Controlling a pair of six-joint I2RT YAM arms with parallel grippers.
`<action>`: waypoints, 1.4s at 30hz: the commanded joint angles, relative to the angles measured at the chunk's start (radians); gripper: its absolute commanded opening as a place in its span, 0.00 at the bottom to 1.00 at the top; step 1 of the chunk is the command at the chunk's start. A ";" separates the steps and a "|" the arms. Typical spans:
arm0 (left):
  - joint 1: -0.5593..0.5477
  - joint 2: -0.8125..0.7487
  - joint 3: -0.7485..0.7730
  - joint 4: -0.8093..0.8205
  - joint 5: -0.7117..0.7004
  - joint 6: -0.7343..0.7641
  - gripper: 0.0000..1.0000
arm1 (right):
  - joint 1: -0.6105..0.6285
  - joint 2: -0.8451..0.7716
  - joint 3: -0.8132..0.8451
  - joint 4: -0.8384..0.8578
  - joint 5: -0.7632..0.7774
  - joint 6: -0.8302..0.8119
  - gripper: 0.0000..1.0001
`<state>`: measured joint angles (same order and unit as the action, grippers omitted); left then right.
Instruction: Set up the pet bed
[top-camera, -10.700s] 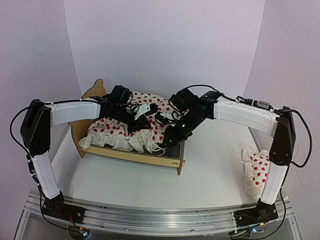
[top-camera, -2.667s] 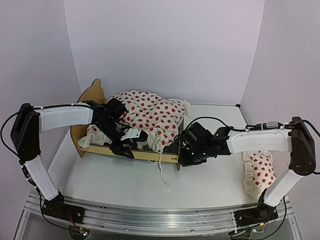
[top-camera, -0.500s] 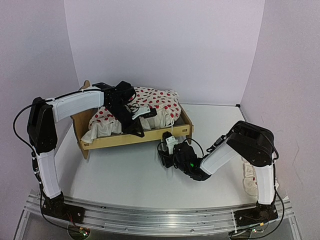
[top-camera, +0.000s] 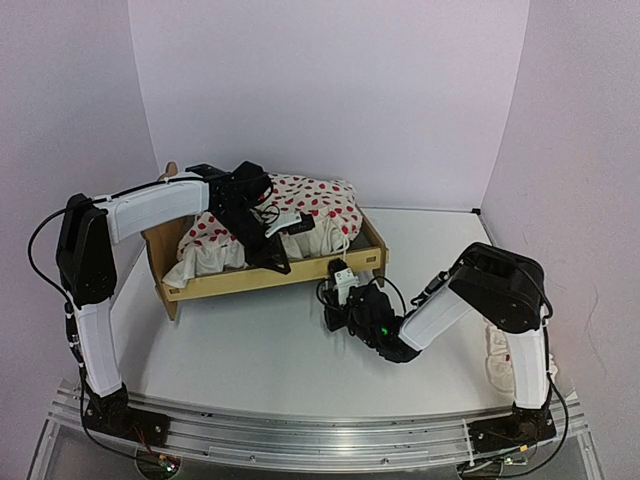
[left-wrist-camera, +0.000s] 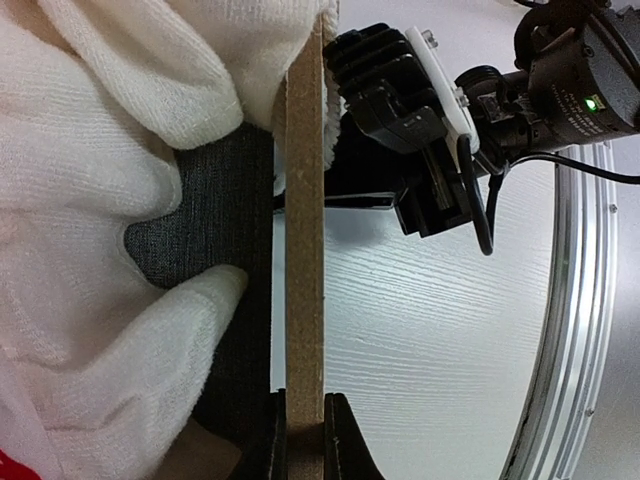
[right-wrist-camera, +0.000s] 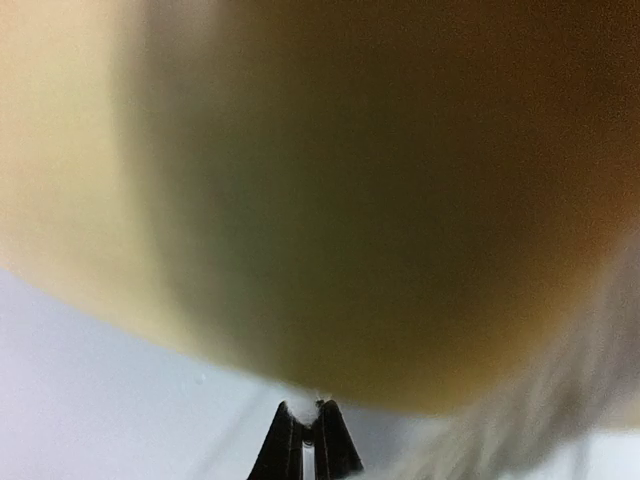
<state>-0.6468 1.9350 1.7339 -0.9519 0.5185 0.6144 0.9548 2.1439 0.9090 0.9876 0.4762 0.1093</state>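
The pet bed (top-camera: 225, 283) stands at the back left of the table, its plywood front rail (left-wrist-camera: 305, 250) upright in the left wrist view. My left gripper (top-camera: 279, 263) (left-wrist-camera: 305, 395) is shut on that rail, one finger on each side. Inside the rail lie the dark grey fabric base (left-wrist-camera: 215, 230) and the white ruffle of the red-dotted duvet (top-camera: 310, 200) (left-wrist-camera: 100, 150). My right gripper (top-camera: 338, 283) (right-wrist-camera: 308, 405) sits low on the table by the footboard corner. It is shut, with a bit of white cord pinched at its tips. Blurred plywood (right-wrist-camera: 350, 200) fills its view.
The small red-dotted pillow (top-camera: 492, 350) lies at the right edge of the table, partly behind the right arm. The metal base rail (top-camera: 320, 435) runs along the near edge. White walls close in at the back and on both sides.
The right gripper has closed from partly open and edged a little nearer the footboard corner. The left gripper has closed on the rail. The bed has not moved in the last half second.
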 joint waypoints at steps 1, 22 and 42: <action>-0.005 -0.052 0.098 0.063 0.103 -0.018 0.00 | -0.006 -0.059 -0.060 0.036 0.017 0.034 0.00; 0.035 -0.053 -0.025 0.101 -0.042 0.101 0.00 | -0.084 -0.648 -0.418 -0.749 0.004 0.287 0.00; 0.067 -0.014 -0.273 0.245 -0.122 0.317 0.22 | -0.091 -0.504 -0.074 -1.169 -0.778 0.199 0.00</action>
<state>-0.6090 1.9206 1.4645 -0.7569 0.4157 0.8482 0.8599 1.5816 0.7490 -0.0015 -0.0656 0.2910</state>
